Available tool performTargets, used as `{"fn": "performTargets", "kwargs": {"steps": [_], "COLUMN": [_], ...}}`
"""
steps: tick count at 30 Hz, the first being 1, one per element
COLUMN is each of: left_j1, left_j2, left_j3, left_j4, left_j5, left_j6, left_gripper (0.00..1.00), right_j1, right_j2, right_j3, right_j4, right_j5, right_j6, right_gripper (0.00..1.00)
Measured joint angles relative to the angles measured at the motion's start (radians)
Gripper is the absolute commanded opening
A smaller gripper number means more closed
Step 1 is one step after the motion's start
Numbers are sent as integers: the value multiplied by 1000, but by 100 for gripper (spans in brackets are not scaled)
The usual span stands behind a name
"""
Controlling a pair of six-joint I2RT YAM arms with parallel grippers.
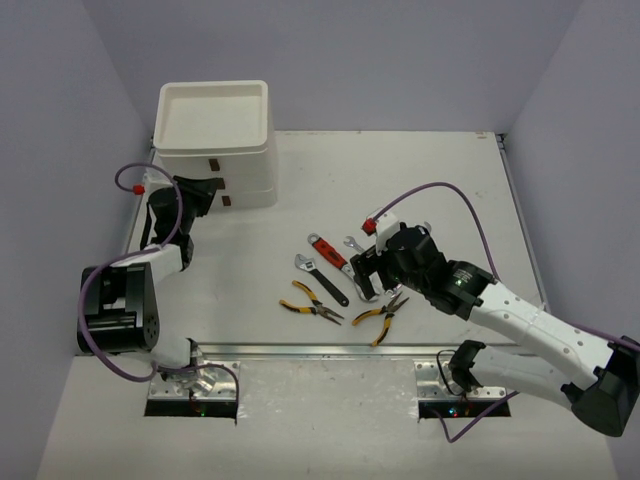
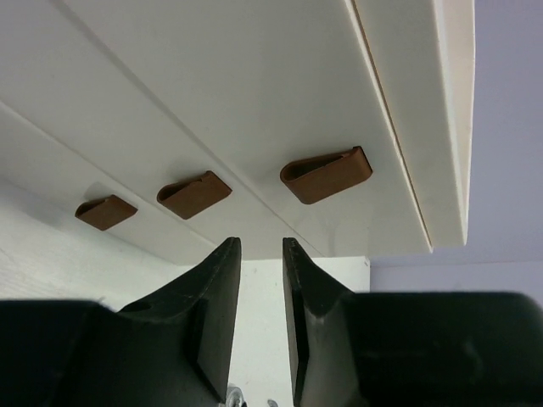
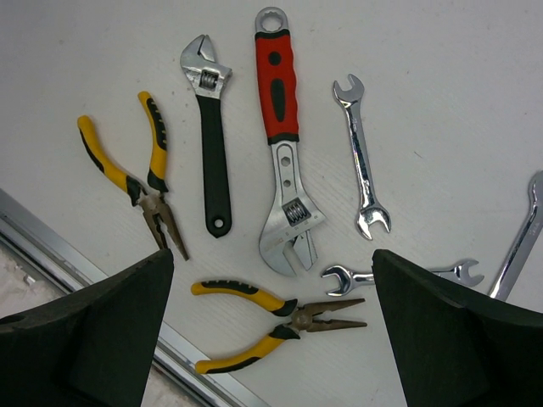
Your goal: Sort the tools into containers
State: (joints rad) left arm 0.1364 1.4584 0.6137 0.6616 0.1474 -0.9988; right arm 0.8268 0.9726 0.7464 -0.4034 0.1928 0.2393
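Note:
The containers (image 1: pixel 215 140) are a white stacked box unit at the far left, with a shallow tray on top and brown drawer handles (image 2: pixel 327 175) on the front. My left gripper (image 1: pixel 210 192) (image 2: pixel 261 248) sits just in front of those handles, its jaws a narrow gap apart with nothing between them. The tools lie mid-table: a red-handled adjustable wrench (image 3: pixel 278 93), a black-handled one (image 3: pixel 212 161), two yellow-and-black pliers (image 3: pixel 136 182) (image 3: pixel 271 318) and slim silver wrenches (image 3: pixel 361 161). My right gripper (image 1: pixel 372 275) (image 3: pixel 271 254) hovers wide open above them, holding nothing.
A metal rail (image 1: pixel 330 352) runs along the table's near edge, just beside the nearest pliers. A third silver wrench (image 3: pixel 517 246) lies at the right edge of the right wrist view. Purple walls close in the table on three sides.

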Motion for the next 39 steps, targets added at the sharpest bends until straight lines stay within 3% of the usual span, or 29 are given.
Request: {"fn": "performTargets", "kwargs": {"steps": [19, 24, 31, 39], "left_j1": [8, 6, 2, 2], "left_j2": [162, 139, 120, 254], "left_j3": [165, 132, 35, 32], "left_j4": [12, 1, 30, 173], "left_j5": [20, 4, -11, 51], "left_j6": [33, 32, 45, 95], "left_gripper": [20, 35, 39, 48], "right_j1": [0, 0, 0, 0], "right_j2": [-1, 14, 28, 28], "right_j3": [-4, -4, -4, -4], "right_j4": [8, 10, 11, 14], "right_j5": [-39, -47, -66, -76], "right_j6": [-18, -20, -23, -23], "right_gripper": [99, 99, 99, 99]}}
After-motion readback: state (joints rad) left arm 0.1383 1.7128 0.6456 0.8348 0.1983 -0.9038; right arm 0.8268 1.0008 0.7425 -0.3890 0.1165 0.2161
